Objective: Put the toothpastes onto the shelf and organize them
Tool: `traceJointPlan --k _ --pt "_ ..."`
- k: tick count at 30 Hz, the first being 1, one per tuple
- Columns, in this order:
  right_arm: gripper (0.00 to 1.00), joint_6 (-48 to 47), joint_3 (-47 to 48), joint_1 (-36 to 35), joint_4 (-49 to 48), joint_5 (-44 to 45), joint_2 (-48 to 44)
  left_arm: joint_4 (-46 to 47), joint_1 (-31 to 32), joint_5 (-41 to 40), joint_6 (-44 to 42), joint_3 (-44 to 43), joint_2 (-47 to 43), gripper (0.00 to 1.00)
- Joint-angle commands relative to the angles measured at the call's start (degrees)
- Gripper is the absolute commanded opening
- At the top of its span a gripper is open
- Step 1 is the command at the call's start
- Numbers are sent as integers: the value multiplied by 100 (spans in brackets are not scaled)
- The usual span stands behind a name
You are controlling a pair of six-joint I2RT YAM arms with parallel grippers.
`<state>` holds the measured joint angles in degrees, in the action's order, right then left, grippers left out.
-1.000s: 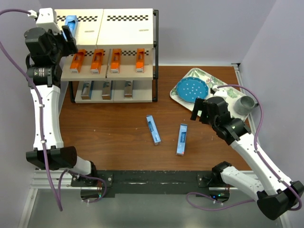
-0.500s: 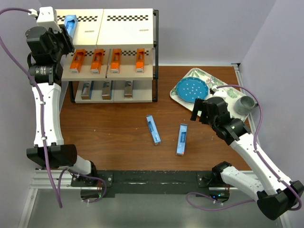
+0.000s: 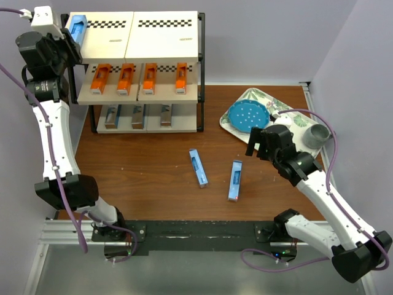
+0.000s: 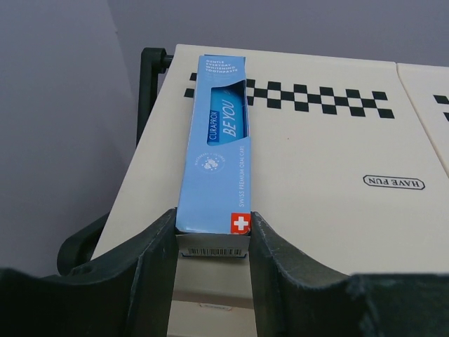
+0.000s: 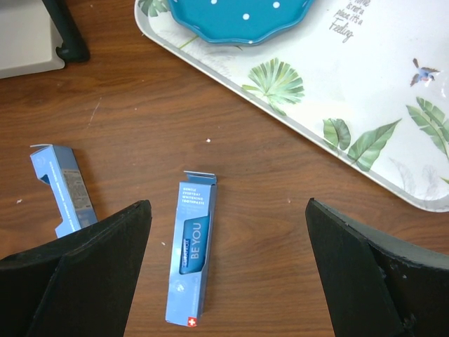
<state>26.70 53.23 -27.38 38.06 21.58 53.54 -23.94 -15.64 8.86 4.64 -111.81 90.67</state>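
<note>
Held carton (image 4: 217, 154): light blue, flat on the shelf's top board at its left edge, far end across the checkered strip. Reads "CURAPROX", "BE YOU", "GENTLE EVERYDAY WHITENING TOOTHPASTE", "SWISS PREMIUM ORAL CARE". White cross on a red square, barcode on the near end.
Left gripper (image 4: 212, 221): clamped on the near end of that carton, one finger against each long side.
Right gripper (image 5: 226, 205): jaws wide apart, holding nothing, above the table beside the tray.
Shelf (image 4: 337, 203): three tiers; top board printed "HAVE FUN".
Table cartons (image 3: 198, 167) (image 3: 235, 180): two, light blue, lying apart on the table (image 3: 141, 166); the right one reads "BE YOU".
Orange cartons (image 3: 101, 78): four, in a row on the middle tier.
Grey cartons (image 3: 112, 115): three, in a row on the bottom tier.
Carton total: ten; three blue.
Tray (image 5: 337, 91): leaf print, some small lettering; one blue plate (image 3: 248, 115) and one grey cup (image 3: 317, 135) on it.
</note>
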Motion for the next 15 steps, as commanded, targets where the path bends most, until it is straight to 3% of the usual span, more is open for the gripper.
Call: traceJointPlan --k 1,8,15 --pt "96 -103 100 -22 -220 136 34 136 -185 423 -166 -201 3 41" --pt "96 -130 126 -22 -229 109 69 162 -326 546 -131 -289 170 46" --pt "96 -138 161 -22 -194 109 43 162 -326 643 -60 -315 -23 83"
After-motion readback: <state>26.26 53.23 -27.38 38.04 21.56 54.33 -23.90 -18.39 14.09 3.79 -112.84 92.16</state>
